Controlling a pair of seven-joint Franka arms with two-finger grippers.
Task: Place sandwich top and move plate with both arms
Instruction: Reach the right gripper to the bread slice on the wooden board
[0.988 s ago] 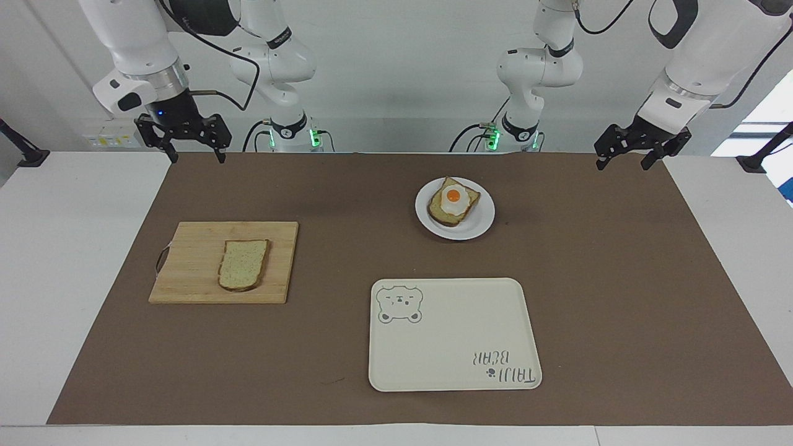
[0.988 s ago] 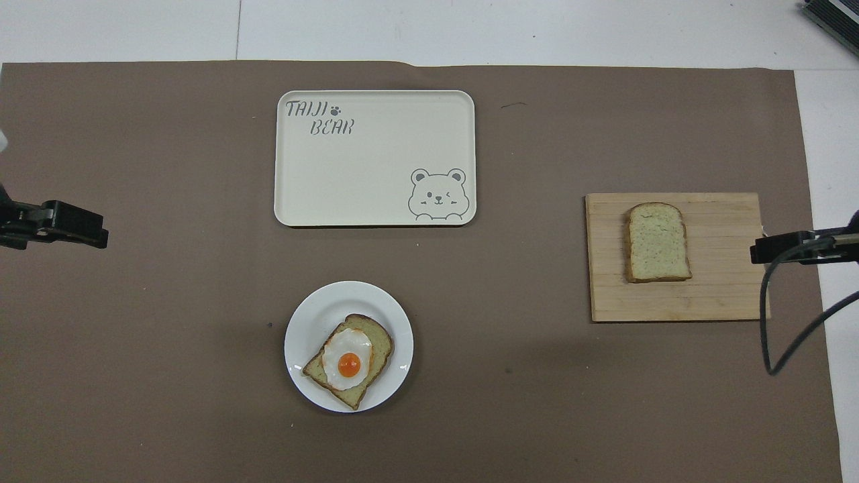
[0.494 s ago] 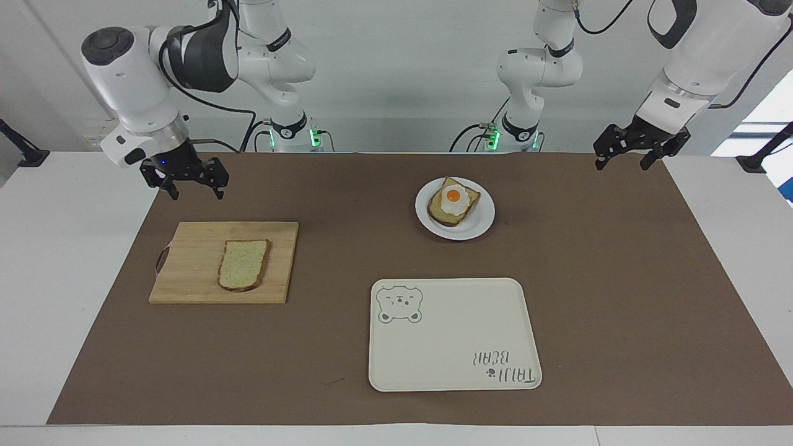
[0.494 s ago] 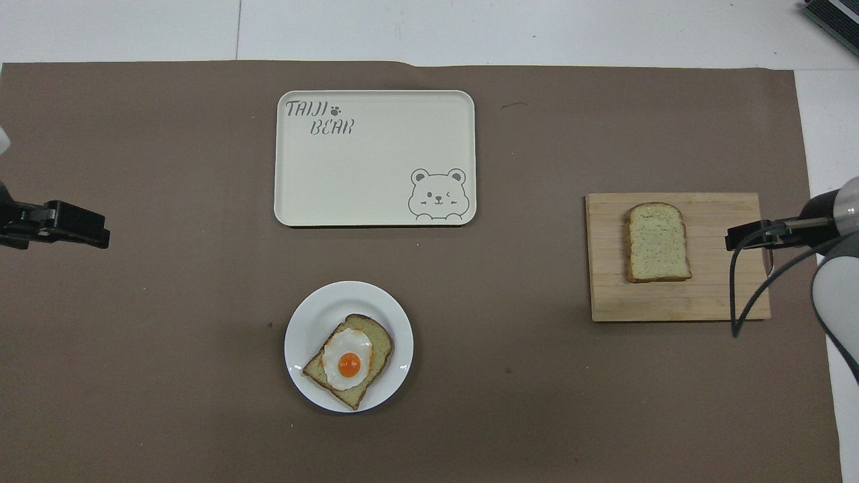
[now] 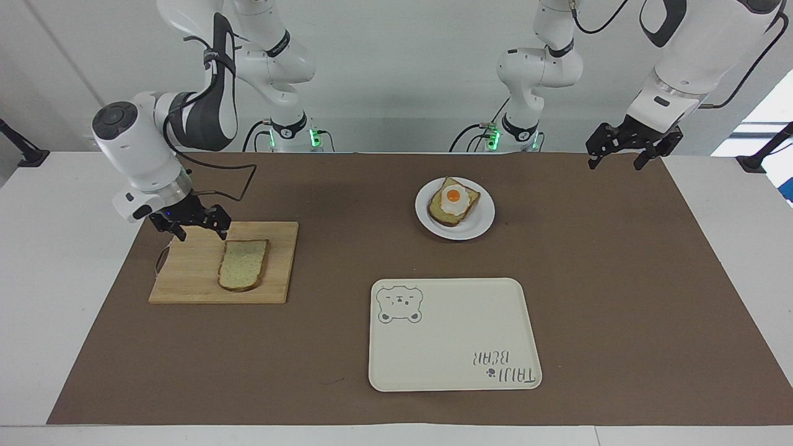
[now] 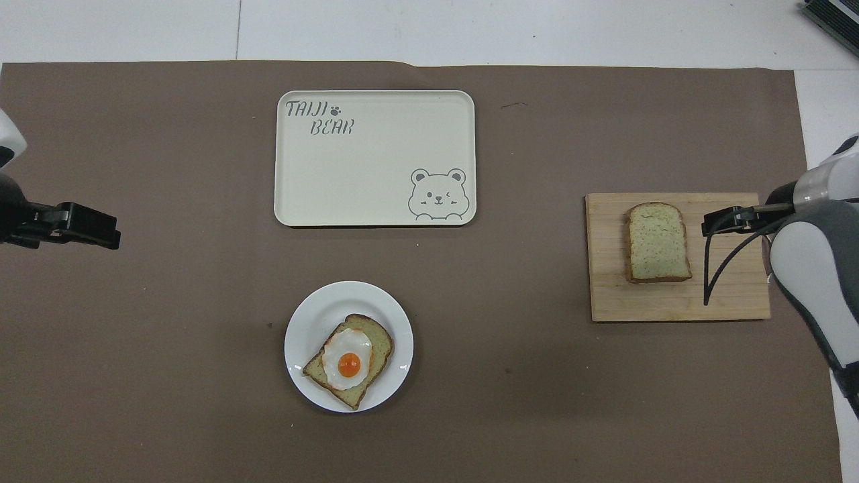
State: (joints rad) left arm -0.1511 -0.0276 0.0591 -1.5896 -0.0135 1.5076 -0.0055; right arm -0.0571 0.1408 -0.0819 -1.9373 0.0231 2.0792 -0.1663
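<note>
The sandwich top (image 5: 243,265), a plain speckled bread slice, lies flat on a wooden cutting board (image 5: 186,282) toward the right arm's end of the table; it also shows in the overhead view (image 6: 658,241). The white plate (image 5: 482,222) (image 6: 305,322) holds a bread slice topped with a fried egg (image 5: 454,201) (image 6: 349,359). My right gripper (image 5: 202,234) (image 6: 713,224) is open and empty, well above the cutting board beside the sandwich top, not touching it. My left gripper (image 5: 614,162) (image 6: 107,231) is open and empty, waiting raised over the mat at the left arm's end.
A cream rectangular tray with a bear drawing (image 5: 455,334) (image 6: 362,168) lies farther from the robots than the plate. A brown mat (image 5: 619,279) covers the table. The right arm's black cable (image 6: 721,268) hangs over the cutting board (image 6: 671,305).
The right arm has swung down and forward, bringing its open gripper from above the mat's corner to well above the cutting board. The left gripper has shifted slightly.
</note>
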